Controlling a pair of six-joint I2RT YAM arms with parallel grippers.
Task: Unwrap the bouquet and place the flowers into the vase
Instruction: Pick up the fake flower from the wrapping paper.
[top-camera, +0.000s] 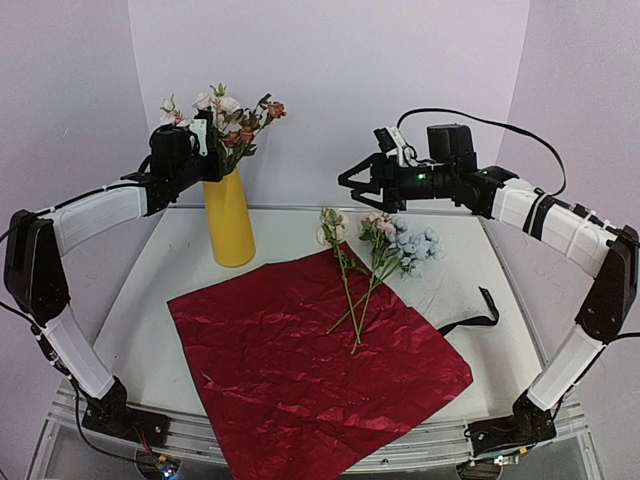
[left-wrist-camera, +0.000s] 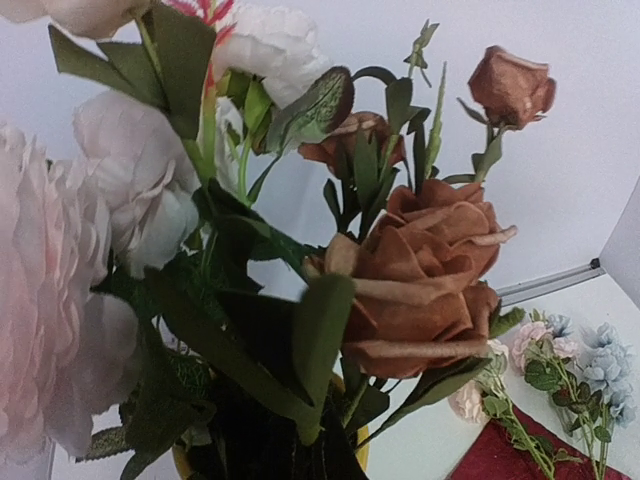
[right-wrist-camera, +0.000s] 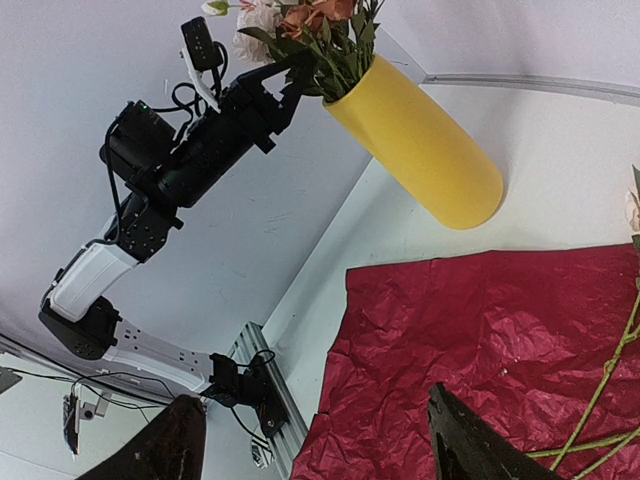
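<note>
Top external view showed the wrapping paper spread flat on the counter, with the black ribbon cast off to the right, so unwrapping looked done. Several flowers stood in the yellow vase at far left, with the left end effector pinched shut among them, its grip unclear. A few loose stems lay on the paper's far edge, yet to go in. The right end effector hovered near them, wide and empty.

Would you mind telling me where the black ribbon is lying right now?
In the top view, the black ribbon lies on the table's right side, just beyond the red paper's right edge, below the loose flowers.
</note>
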